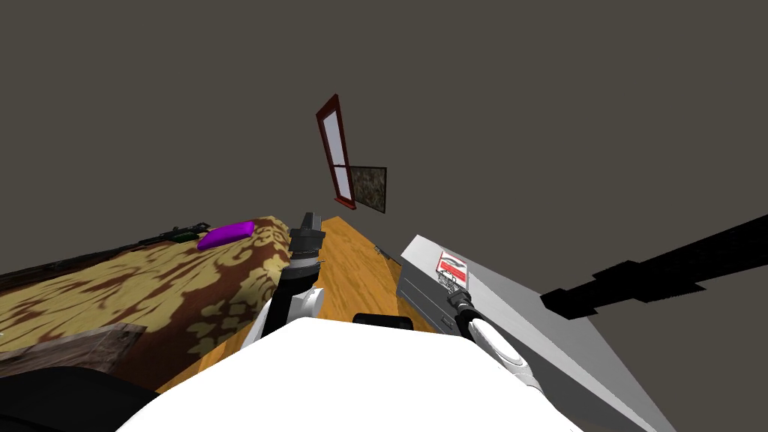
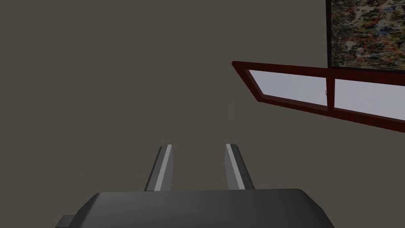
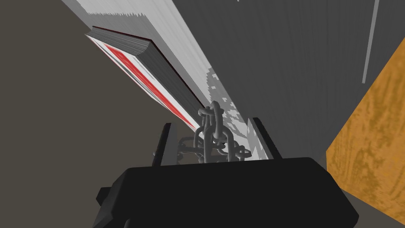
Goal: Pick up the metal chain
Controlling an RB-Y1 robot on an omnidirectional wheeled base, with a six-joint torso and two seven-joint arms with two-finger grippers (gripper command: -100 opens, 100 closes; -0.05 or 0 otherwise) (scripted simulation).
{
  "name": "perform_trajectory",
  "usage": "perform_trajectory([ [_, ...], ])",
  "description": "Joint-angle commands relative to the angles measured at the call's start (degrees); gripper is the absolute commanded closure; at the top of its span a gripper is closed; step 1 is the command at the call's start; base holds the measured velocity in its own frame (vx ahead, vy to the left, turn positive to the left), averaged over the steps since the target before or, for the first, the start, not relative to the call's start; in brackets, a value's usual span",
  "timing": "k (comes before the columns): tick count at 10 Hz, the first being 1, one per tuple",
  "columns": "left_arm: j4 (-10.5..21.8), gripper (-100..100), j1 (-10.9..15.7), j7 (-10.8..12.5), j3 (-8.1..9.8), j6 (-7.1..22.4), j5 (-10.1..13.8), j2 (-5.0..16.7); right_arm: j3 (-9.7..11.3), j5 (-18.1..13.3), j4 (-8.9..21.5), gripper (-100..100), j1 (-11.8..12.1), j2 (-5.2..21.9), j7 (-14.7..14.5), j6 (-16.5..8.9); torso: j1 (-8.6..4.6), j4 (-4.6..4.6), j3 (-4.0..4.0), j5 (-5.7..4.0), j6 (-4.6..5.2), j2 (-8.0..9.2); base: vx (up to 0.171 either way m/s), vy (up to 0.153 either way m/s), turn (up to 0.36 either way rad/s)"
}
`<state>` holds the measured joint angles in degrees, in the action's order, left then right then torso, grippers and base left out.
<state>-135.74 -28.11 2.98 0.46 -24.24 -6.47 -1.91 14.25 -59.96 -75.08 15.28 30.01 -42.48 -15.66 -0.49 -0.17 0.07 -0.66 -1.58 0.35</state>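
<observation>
A dark grey metal chain [image 3: 211, 134] lies heaped on the top of a light grey dresser [image 3: 190, 47], right beside a red-and-white book [image 3: 134, 67]. My right gripper [image 3: 212, 122] is down over the heap, open, with one finger on each side and the links between them. From the head, the chain [image 1: 448, 283] is a small tangle under the book [image 1: 451, 268], at the tip of my right gripper [image 1: 453, 294]. My left gripper [image 2: 199, 145] is open and holds nothing; it is raised ahead of my chest [image 1: 308, 221].
The dresser [image 1: 525, 315] runs along my right, its drawer fronts facing an orange wooden floor [image 1: 352, 270]. A bed with a brown and yellow patterned cover [image 1: 150, 292] and a purple pillow [image 1: 226, 234] stands on my left. A black area [image 1: 660, 277] shows at the far right.
</observation>
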Motion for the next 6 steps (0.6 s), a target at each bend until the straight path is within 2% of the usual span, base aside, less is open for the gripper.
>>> perform_trajectory([
  [1, 0.0, 0, 0.0, 0.0, 0.00, 0.0, 0.0, 0.0, 0.0, 0.0, 0.0, 100, 0.0, 0.0, 0.0, 0.0, 0.00, 0.00, 0.00, 0.00, 0.00, 0.00, 0.000, 0.000, 0.000],
  [4, 0.0, 0, 0.0, 0.0, 0.00, 0.0, 0.0, 0.0, 0.0, 0.0, 0.0, 100, 0.0, 0.0, 0.0, 0.0, 0.04, -0.03, -0.03, 0.01, 0.03, -0.03, 0.000, 0.000, 0.000],
  [5, 0.0, 0, 0.0, 0.0, 0.00, 0.0, 0.0, 0.0, 0.0, 0.0, -0.1, 0, -0.1, 0.0, 0.0, 0.1, 0.05, -0.04, -0.04, 0.02, 0.04, -0.04, 0.000, 0.000, 0.000],
  [6, 0.0, 0, 0.0, 0.0, 0.00, 0.0, 0.0, 0.0, 0.1, 1.3, -1.4, 100, 0.2, 1.6, -0.3, -0.2, 0.05, -0.04, -0.04, 0.02, 0.04, -0.05, -0.015, 0.054, -0.044],
])
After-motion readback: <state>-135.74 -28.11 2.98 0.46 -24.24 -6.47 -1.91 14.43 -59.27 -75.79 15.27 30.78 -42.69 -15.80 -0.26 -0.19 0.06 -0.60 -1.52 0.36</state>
